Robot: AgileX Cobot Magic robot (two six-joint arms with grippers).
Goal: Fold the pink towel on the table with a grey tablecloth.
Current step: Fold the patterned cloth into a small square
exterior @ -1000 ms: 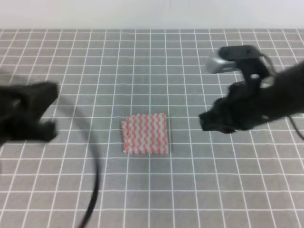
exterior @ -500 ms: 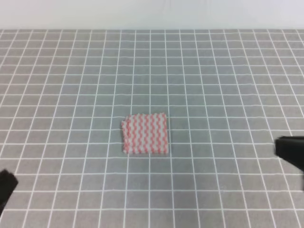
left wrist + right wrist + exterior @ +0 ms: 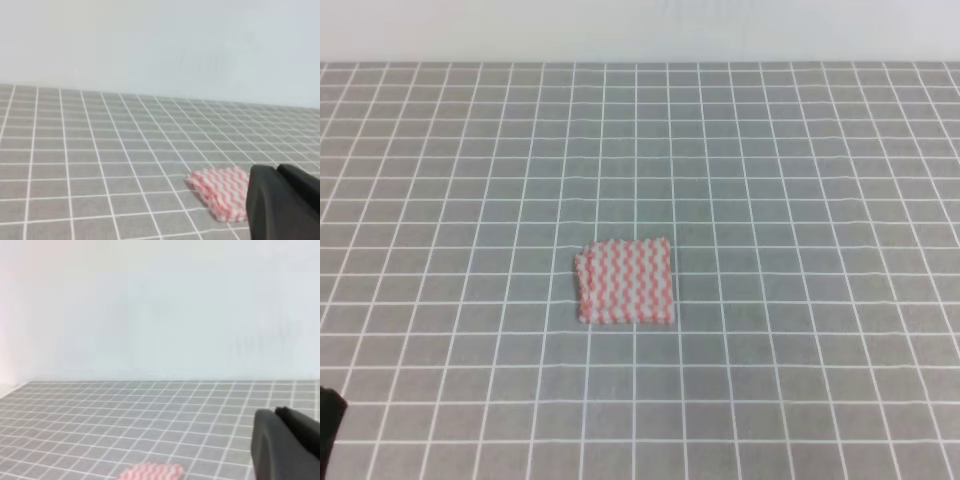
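1. Towel (image 3: pixel 625 282) lay as a small, layered rectangle on the grey gridded tablecloth (image 3: pixel 770 180); folding judged done or nearly so.
2. Left pincer (image 3: pixel 282 202) seen only as a dark body in its wrist view, towel just beyond and left of it, apart; opening could not be told.
3. Right pincer (image 3: pixel 285 445) likewise unreadable, towel well apart, ahead and left.
4. Next move, judged: only a check of the fold.

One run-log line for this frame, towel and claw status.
pink towel: folded, flat on grey tablecloth | claws: clear of towel, none holding it | jaw state: cannot tell
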